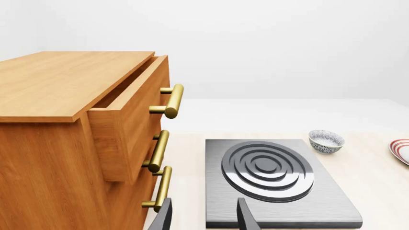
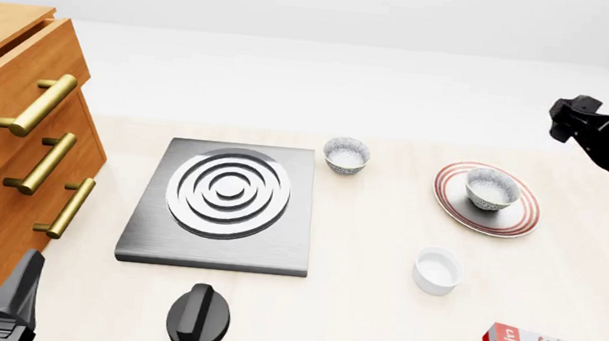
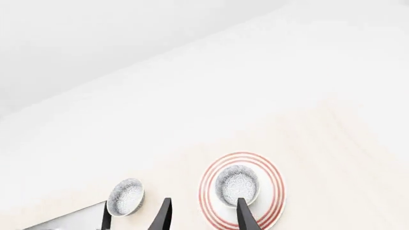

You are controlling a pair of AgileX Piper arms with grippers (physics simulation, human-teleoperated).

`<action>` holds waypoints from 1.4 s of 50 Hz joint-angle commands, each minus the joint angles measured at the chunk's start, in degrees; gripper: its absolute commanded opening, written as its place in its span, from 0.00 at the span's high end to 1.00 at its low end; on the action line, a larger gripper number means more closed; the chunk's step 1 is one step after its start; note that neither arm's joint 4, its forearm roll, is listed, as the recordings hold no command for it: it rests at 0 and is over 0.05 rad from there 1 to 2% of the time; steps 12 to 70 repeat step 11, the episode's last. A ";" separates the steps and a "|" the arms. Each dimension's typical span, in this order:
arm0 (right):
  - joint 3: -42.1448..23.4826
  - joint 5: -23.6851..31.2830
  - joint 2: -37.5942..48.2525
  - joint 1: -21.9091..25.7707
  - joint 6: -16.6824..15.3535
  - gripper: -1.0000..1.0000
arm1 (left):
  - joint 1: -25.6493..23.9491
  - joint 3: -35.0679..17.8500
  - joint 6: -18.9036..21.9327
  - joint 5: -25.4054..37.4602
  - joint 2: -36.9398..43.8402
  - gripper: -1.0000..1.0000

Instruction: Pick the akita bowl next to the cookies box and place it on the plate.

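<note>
In the left wrist view, your left claw is spread beside the grey stove slab, holding nothing.

In the front view, the small patterned akita bowl sits on the red-ringed white plate, near the worktop's right edge.

In the right wrist view, your right claw is spread and holds nothing.

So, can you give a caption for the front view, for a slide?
A patterned bowl sits on the red-ringed plate; its twin stands beside the burner.
</note>
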 commanded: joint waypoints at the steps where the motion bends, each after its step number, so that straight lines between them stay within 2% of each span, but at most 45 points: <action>1: 0.74 8.63 -26.20 -0.08 0.76 0.00 | 0.00 0.00 0.00 0.00 0.00 0.00; 2: -0.64 10.00 -28.22 -0.46 0.00 0.00 | 0.00 0.00 0.00 0.00 0.00 0.00; 4: -0.96 10.19 -28.70 -1.24 -0.84 0.00 | 0.00 0.00 0.00 0.00 0.00 0.00; 5: -0.87 9.31 -32.00 -1.02 -1.49 0.00 | 0.00 0.00 0.00 0.00 0.00 0.00; 6: -0.88 9.00 -34.49 -1.07 -0.53 0.00 | 0.00 0.00 0.00 0.00 0.00 0.00; 7: -0.07 7.56 -37.44 -0.12 2.57 0.00 | 0.00 0.00 0.00 0.00 0.00 0.00; 8: 0.41 6.43 -39.18 1.20 7.24 0.00 | 0.00 0.00 0.00 0.00 0.00 0.00; 10: -2.15 6.21 -43.77 4.14 3.34 0.00 | 0.00 0.00 0.00 0.00 0.00 0.00; 11: -2.74 5.50 -47.77 2.18 2.69 0.00 | 0.00 0.00 0.00 0.00 0.00 0.00; 70: -2.74 5.50 -47.77 2.18 2.69 0.00 | 0.00 0.00 0.00 0.00 0.00 0.00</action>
